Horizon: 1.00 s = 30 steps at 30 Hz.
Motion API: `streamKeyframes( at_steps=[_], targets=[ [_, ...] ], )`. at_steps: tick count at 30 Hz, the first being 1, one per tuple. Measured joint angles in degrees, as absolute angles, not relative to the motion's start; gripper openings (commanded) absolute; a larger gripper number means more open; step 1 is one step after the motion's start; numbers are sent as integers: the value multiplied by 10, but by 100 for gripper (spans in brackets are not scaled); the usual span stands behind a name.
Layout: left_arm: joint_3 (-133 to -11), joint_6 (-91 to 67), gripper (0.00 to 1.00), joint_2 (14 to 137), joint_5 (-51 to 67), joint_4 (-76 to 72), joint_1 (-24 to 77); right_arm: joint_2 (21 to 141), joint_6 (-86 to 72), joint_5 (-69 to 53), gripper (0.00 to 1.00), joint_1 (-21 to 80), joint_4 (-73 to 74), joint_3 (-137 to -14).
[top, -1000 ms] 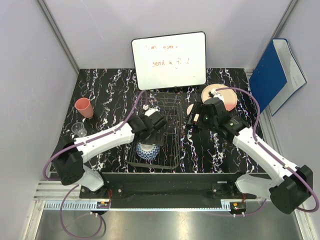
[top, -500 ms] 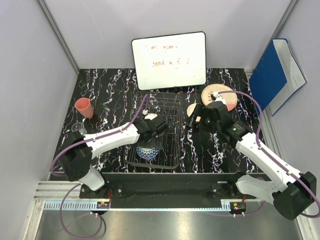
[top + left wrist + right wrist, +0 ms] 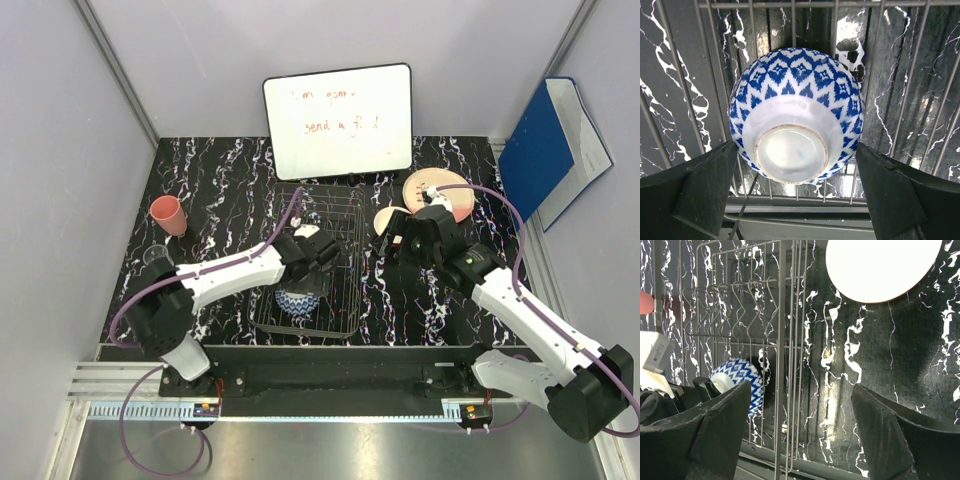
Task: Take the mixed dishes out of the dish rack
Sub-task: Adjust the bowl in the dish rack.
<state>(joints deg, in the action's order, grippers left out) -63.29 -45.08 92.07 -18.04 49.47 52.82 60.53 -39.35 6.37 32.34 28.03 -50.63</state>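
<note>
The blue-and-white patterned bowl [image 3: 796,115] lies upside down at the near end of the black wire dish rack [image 3: 340,215]. It also shows in the top view [image 3: 297,304] and the right wrist view [image 3: 740,382]. My left gripper [image 3: 796,172] is open, with one finger [image 3: 705,185] on each side of the bowl's base and a little gap left. My right gripper [image 3: 800,425] is open and empty over the table just right of the rack [image 3: 785,340]. The pale pinkish plate [image 3: 442,192] lies at the back right. The salmon-pink cup [image 3: 168,214] and the clear glass [image 3: 157,257] stand left of the rack.
A whiteboard [image 3: 338,120] leans behind the rack and a blue binder [image 3: 548,145] leans at the right wall. A small pale dish [image 3: 383,218] sits by my right gripper [image 3: 398,240]. A pale round dish [image 3: 880,267] fills the right wrist view's top right.
My left gripper has moved down over the patterned bowl. My right arm has shifted a little. No dish has moved.
</note>
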Motion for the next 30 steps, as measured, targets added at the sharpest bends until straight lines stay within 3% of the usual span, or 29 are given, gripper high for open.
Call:
streamKeyframes(
  at_steps=[16, 23, 26, 30],
  targets=[
    [-631, -441, 98, 958, -164, 351, 533, 607, -394, 63, 88, 323, 276, -495],
    [-632, -434, 70, 963, -147, 318, 541, 608, -394, 63, 88, 323, 276, -495],
    [-631, -434, 52, 963, -147, 317, 542, 608, -393, 63, 87, 323, 276, -495],
    [-624, -434, 15, 957, -147, 310, 543, 608, -394, 63, 87, 323, 276, -495]
  ],
)
